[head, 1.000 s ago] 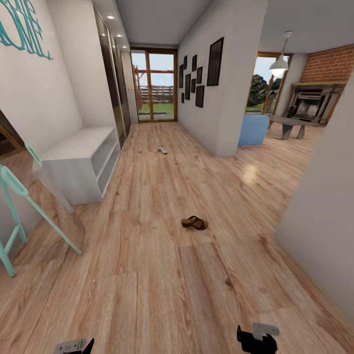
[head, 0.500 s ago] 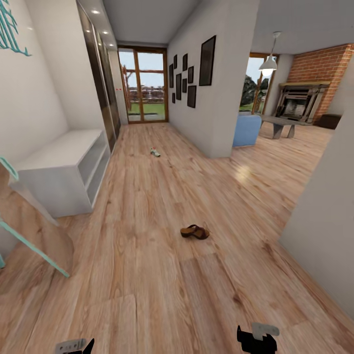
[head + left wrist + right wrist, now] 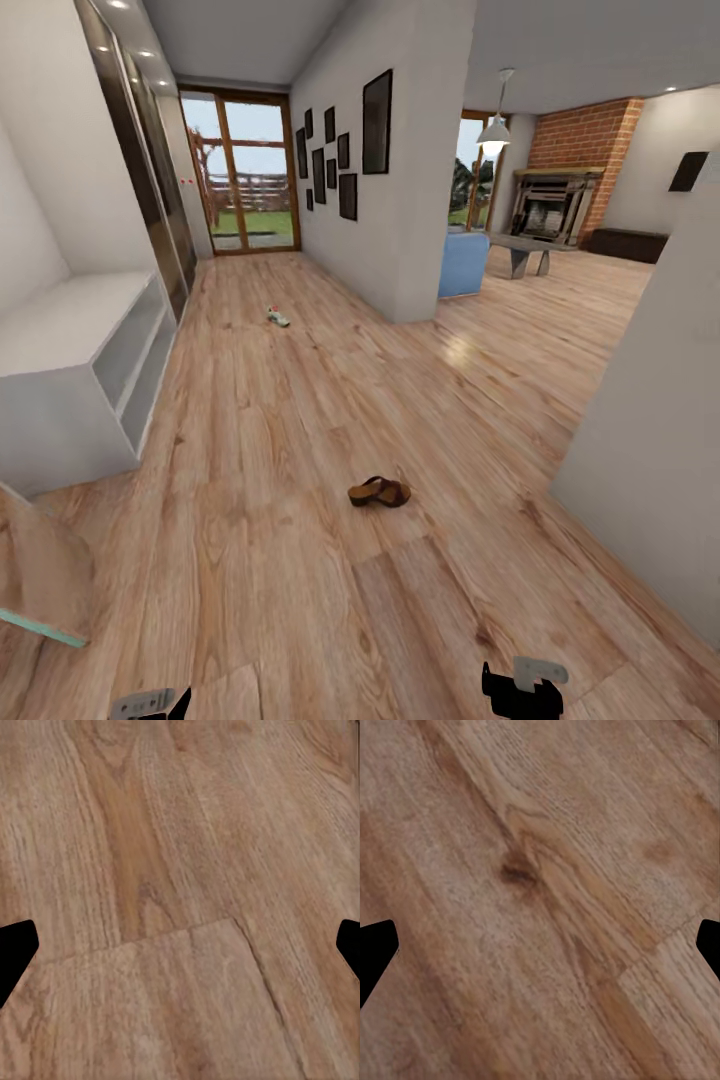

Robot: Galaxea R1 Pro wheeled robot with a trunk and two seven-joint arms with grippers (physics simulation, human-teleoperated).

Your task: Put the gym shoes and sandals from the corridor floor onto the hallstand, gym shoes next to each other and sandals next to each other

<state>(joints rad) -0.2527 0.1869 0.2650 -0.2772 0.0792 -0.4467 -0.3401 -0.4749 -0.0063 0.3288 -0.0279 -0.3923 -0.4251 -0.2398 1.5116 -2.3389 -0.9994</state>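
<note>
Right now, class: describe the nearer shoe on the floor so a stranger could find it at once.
Start at the pale grey rack by the left wall, then look right across the wood floor. The sandal lies alone mid-corridor. It is chunky-heeled and brown, unlike the small pale gym shoe farther down by the glass doors.

The hallstand (image 3: 75, 380) stands against the left wall of the corridor, its open shelves facing the corridor floor (image 3: 300, 420). To the right of the hallstand and nearer the camera, one sandal (image 3: 379, 492) lies on the floor, well apart from the hallstand. Beyond the hallstand's far end, farther down the corridor, one gym shoe (image 3: 278, 318) lies on the floor. Behind the hallstand along the same wall runs a tall wardrobe (image 3: 140, 180), and past it a glass door (image 3: 240, 175) closes the corridor's far end. Across the corridor from the hallstand a wall carries picture frames (image 3: 345, 155); right of that wall sit an armchair (image 3: 462, 265), a bench (image 3: 525, 250) and a fireplace (image 3: 550, 205).
</note>
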